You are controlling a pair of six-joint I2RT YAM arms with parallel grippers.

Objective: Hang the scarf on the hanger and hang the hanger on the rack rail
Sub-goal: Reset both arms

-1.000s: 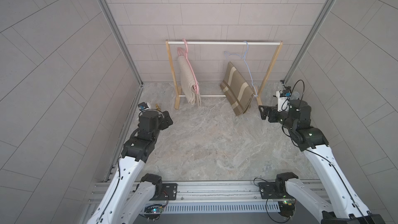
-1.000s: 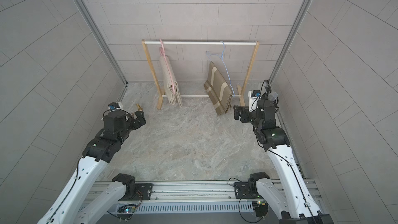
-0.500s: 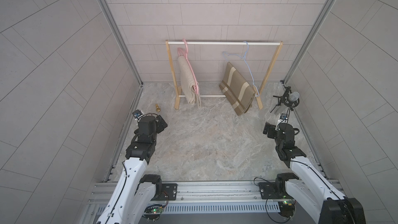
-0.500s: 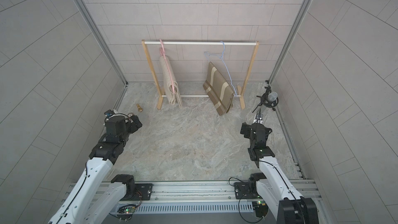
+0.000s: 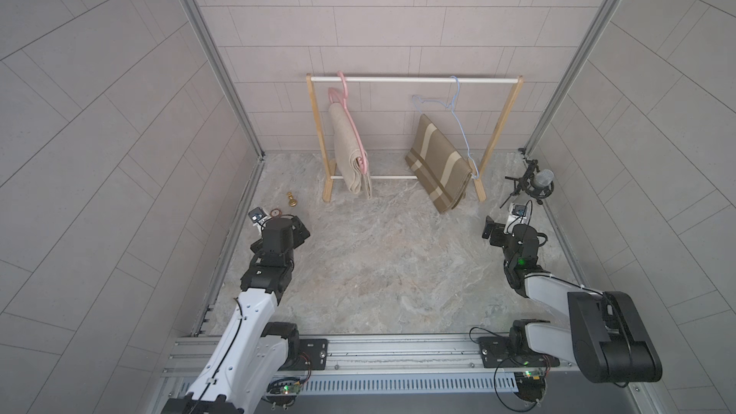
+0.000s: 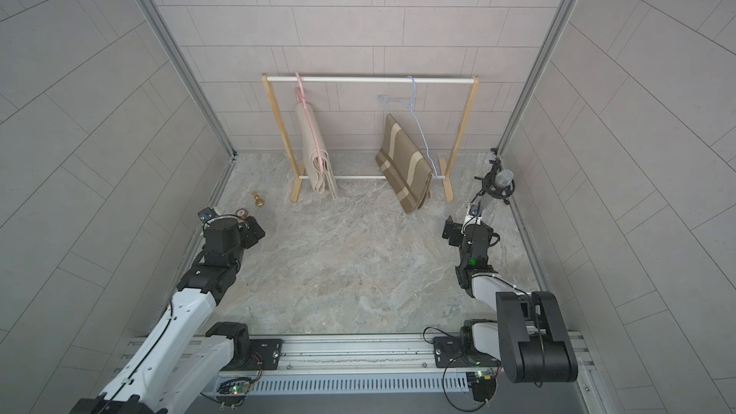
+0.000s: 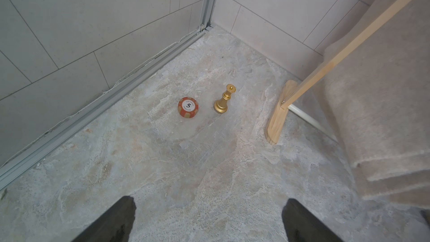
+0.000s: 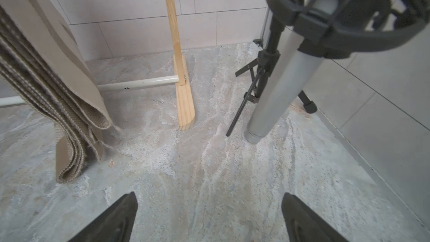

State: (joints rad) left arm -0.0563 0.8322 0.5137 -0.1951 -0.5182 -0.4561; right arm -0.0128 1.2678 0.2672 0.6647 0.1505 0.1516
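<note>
Against the back wall stands a wooden rack [image 5: 414,80] [image 6: 370,80]. A plain beige scarf [image 5: 350,153] [image 6: 314,153] [image 7: 384,112] hangs folded over the pink hanger [image 5: 345,91] at its left. Over the blue hanger [image 5: 464,141] at its right hangs a brown striped scarf [image 5: 438,161] [image 6: 404,161] [image 8: 46,77], its lower end near the floor. My left gripper [image 5: 298,229] [image 6: 255,230] [image 7: 209,202] is low at the left, open and empty. Well short of the rack at the right, my right gripper [image 5: 492,229] [image 6: 450,229] [image 8: 209,197] is also open and empty.
A gold chess piece [image 5: 292,200] [image 7: 223,103] and a red poker chip [image 5: 275,213] [image 7: 188,107] lie on the floor near the left wall. A microphone on a tripod [image 5: 535,185] [image 8: 279,89] stands in the back right corner. Tiled walls enclose three sides.
Both arms have dropped from a raised pose and drawn back from the rack, the right one folding in most. Both grippers stayed open. The scarves and hangers have not moved.
</note>
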